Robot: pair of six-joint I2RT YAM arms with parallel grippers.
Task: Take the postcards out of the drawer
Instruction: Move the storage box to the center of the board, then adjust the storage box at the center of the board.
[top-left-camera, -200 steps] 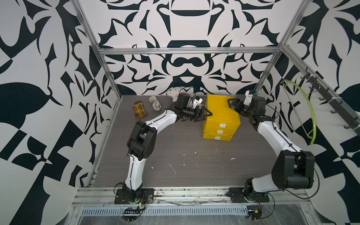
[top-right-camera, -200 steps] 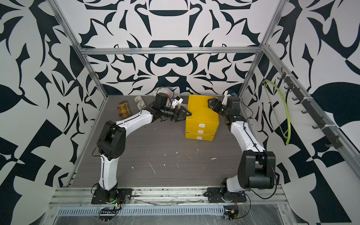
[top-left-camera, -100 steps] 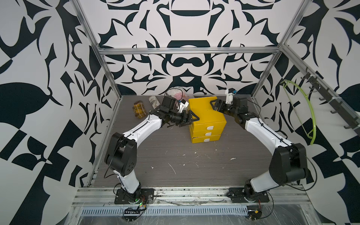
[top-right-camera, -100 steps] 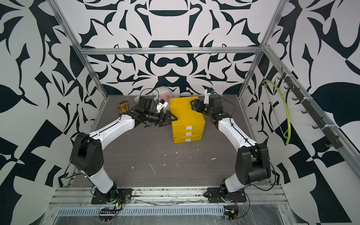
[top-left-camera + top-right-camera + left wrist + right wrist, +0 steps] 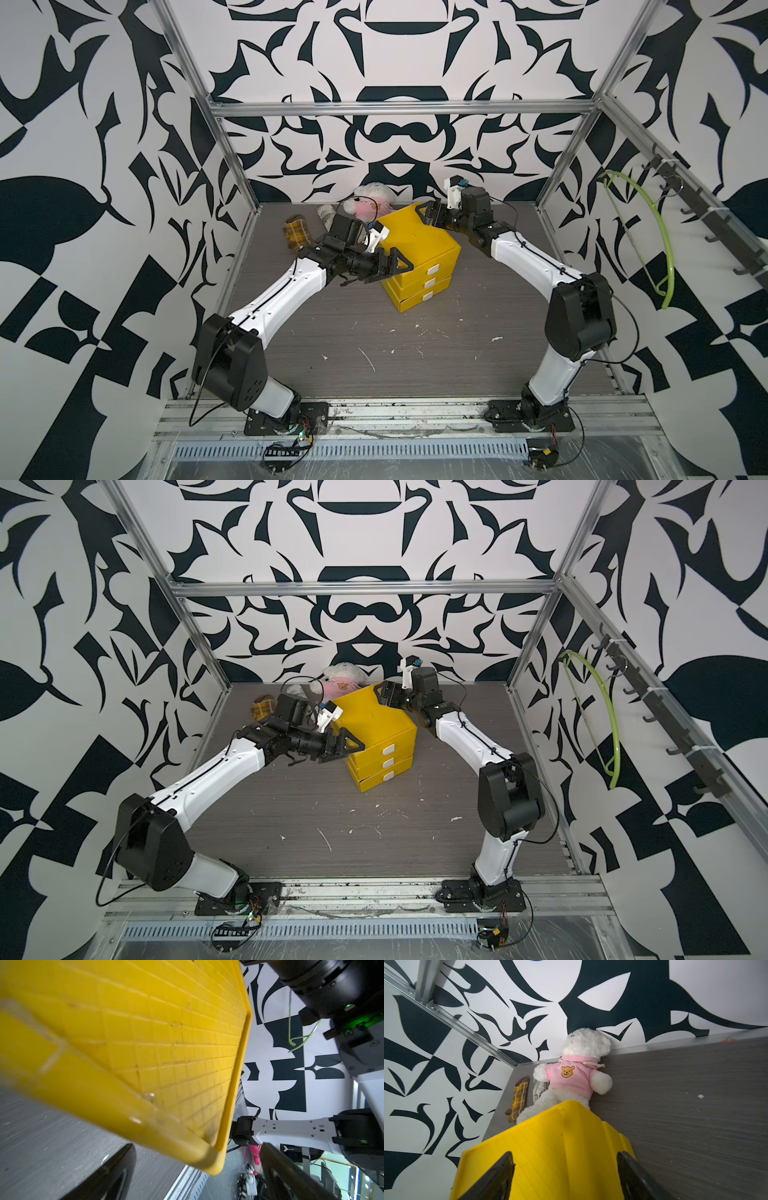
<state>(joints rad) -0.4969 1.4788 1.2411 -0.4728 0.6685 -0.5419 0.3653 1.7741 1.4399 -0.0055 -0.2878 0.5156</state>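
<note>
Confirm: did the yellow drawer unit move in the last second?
Yes. The yellow drawer unit has slid toward the robot's left, closer to the plaid cloth, which has stayed put, and has turned.

We list the table [image 5: 415, 353], bearing all below.
Drawer unit [image 5: 419, 245]: on it, toward the back, set askew.
Plush bear [image 5: 370, 203]: behind the unit, against the back wall.
Cloth [image 5: 297, 237]: left of the bear, a small bundle [image 5: 326, 212] between them.
Left gripper [image 5: 395, 270]: at the unit's front left corner.
Right gripper [image 5: 428, 214]: at its rear top corner.
Hanger [image 5: 660, 249]: on the right wall's rail [image 5: 706, 199].
</note>
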